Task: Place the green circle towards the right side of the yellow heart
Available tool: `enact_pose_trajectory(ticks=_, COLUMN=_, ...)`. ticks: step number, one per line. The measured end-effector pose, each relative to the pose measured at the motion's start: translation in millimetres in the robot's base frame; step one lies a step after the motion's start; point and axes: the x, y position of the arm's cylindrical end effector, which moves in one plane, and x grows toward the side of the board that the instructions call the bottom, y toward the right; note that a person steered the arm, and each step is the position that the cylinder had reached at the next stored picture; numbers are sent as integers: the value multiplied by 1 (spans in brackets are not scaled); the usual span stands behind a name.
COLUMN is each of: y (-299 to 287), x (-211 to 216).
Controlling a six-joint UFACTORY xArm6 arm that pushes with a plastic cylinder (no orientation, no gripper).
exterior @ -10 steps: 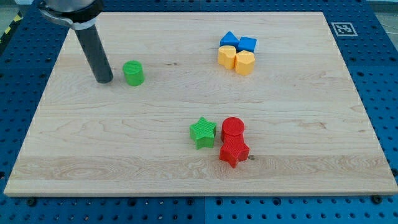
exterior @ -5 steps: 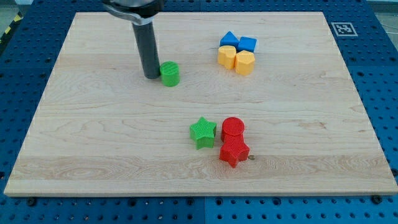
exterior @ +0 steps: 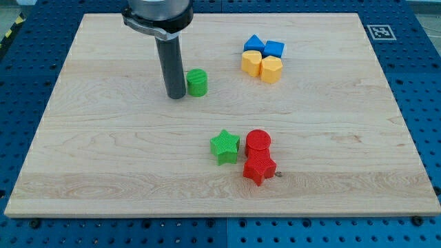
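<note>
Green circle (exterior: 198, 83) on the wooden board (exterior: 103, 158), left of the yellow heart (exterior: 251, 63), well apart; my tip (exterior: 176, 96) just beside its left. No gripper fitted, rod only. Yellow hexagon (exterior: 271, 69), blue triangle (exterior: 253, 43), blue cube (exterior: 274, 49) clustered by the heart; green star (exterior: 224, 147), red circle (exterior: 258, 143), red star (exterior: 259, 167) toward the view's bottom.

The green circle (exterior: 198, 83), a short ribbed cylinder, stands upright on its flat face, left of centre in the board's upper half. The yellow heart (exterior: 251, 63) lies flat, well apart toward the view's upper right, pressed in among a tight group of neighbouring blocks.
</note>
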Motion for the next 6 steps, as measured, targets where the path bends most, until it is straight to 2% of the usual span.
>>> enact_pose_trajectory(ticks=1, y=2, x=0)
enact_pose_trajectory(ticks=6, y=87, x=-11)
